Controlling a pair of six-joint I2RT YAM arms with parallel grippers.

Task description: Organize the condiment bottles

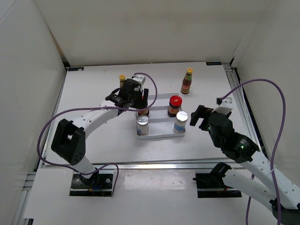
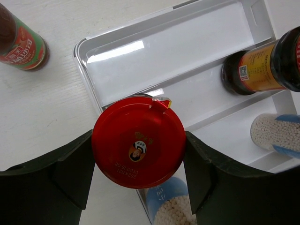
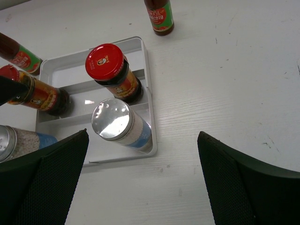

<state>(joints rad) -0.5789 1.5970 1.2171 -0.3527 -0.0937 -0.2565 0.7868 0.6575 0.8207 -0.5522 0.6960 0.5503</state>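
Over the white tray [image 2: 201,37], left of its middle row, my left gripper [image 2: 138,161] opens around a red-lidded jar [image 2: 136,140]: releasing it, I judge. Next I'd draw the gripper clear. My right gripper [image 3: 143,183] hangs spread, right of the tray.

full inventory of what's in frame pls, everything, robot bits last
tray: one, white, ridged, table centre.
shakers: two, white-labelled with silver tops, tray's near row.
red-lidded jars: two, dark, tray's middle row.
sauce bottles: two, dark red with yellow caps, on the table beyond the tray.
table: one, white.
cables: two, purple, one per arm.
left pincer: black, opening around the left jar's lid.
right pincer: black, open, empty, right of the tray.
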